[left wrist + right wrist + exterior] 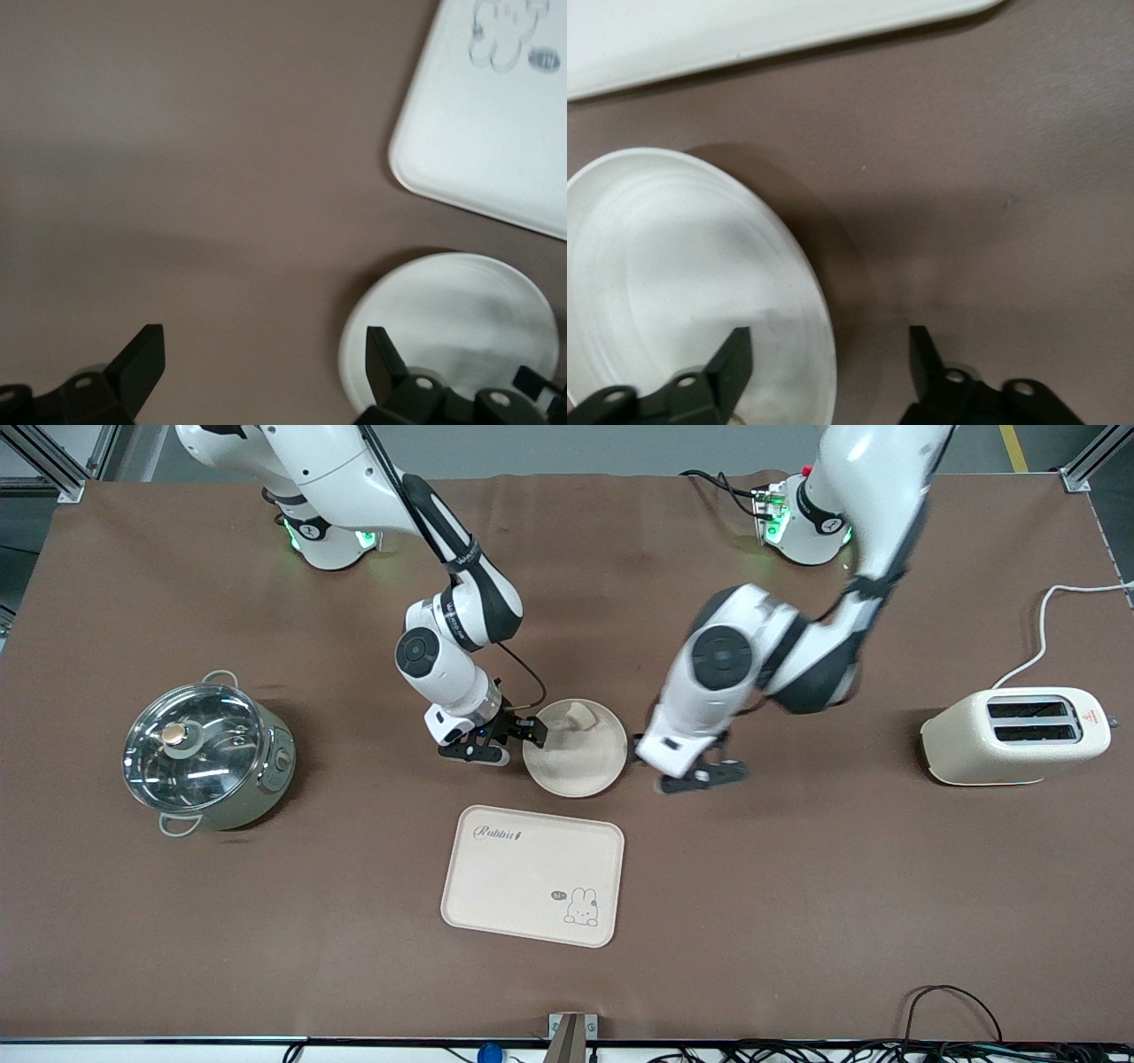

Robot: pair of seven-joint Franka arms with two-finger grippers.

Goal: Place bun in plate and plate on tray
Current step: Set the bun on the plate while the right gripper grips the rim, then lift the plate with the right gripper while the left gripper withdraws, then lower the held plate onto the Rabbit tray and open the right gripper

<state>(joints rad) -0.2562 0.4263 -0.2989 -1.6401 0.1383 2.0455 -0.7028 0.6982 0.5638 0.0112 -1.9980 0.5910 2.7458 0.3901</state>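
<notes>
The small cream bun (580, 713) lies in the round white plate (576, 762), on the part farther from the front camera. My right gripper (518, 742) is low at the plate's edge toward the right arm's end, open. In the right wrist view one finger (731, 359) is over the plate (673, 266) and the other is outside its rim. My left gripper (704, 778) hangs open beside the plate toward the left arm's end, over bare table (263, 363). The cream Rabbit tray (532, 875) lies nearer the camera than the plate, with nothing on it.
A steel pot with a glass lid (208, 757) stands toward the right arm's end of the table. A cream toaster (1019, 735) with its white cable stands toward the left arm's end. Brown cloth covers the table.
</notes>
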